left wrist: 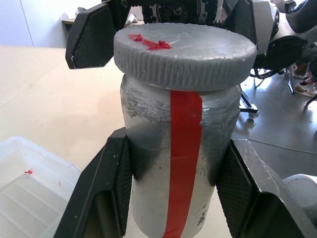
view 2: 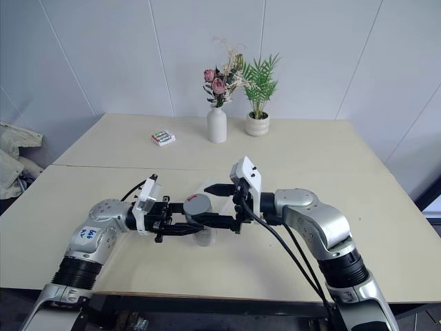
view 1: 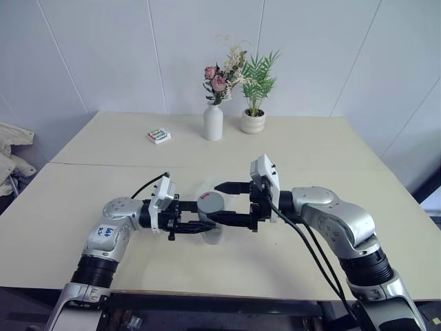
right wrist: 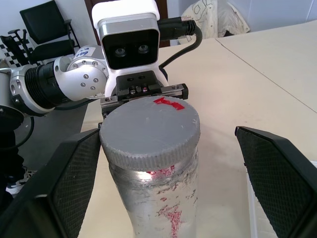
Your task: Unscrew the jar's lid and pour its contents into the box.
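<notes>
The jar, clear with a red stripe down its side, hangs upright above the table with my left gripper shut on its body. Its grey ribbed lid sits on top and bears a red mark. My right gripper stands open at lid height, one finger on each side. One finger is close against the lid's rim and the other is well apart from it. The clear box lies on the table just beneath and beside the jar. I cannot make out the contents through the clouded wall.
At the back of the table stand a white vase of flowers and a small potted plant. A small flat white, green and red pack lies left of the vase. A pale cloth lies off the left edge.
</notes>
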Controlling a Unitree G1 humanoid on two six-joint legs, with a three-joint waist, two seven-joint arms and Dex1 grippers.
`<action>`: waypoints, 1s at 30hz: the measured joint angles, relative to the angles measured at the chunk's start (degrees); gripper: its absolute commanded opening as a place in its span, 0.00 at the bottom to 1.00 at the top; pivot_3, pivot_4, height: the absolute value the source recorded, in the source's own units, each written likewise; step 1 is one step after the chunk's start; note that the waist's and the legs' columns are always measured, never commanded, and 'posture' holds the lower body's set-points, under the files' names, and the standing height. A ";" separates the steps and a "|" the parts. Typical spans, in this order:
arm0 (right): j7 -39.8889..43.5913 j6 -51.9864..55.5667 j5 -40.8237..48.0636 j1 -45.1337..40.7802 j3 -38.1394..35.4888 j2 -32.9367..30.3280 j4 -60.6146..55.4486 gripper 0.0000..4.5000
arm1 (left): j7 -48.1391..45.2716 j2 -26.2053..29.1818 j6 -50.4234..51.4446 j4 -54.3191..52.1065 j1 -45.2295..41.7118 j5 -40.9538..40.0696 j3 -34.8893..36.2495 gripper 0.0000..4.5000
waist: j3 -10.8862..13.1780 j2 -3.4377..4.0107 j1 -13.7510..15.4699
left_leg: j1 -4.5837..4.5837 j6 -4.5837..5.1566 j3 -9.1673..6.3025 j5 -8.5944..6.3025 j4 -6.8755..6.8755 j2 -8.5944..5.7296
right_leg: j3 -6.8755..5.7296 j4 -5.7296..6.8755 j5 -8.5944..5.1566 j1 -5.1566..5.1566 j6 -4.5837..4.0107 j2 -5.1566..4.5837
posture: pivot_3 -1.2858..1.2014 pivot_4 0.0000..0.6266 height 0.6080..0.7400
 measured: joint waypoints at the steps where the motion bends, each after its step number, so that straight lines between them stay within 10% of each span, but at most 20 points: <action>1: 0.02 0.00 0.01 0.01 0.00 -0.03 0.02 0.99 | 0.01 0.00 0.00 0.01 0.00 0.00 0.00 0.44 | 0.00 0.00 0.00 | 0.00 0.00 0.00 0.00 0.00 0.00 | 0.00 0.00 0.00 0.00 0.00 0.00 | 0.52 0.24 1.00; 30: -0.48 -1.20 -0.89 2.45 -4.44 -2.95 3.51 0.99 | -1.88 -0.27 -0.15 1.60 -0.08 0.01 -0.74 0.44 | 0.00 0.00 0.01 | -0.01 0.00 0.01 0.00 0.00 0.00 | 0.00 -0.01 0.00 0.00 0.00 0.00 | 0.52 0.24 1.00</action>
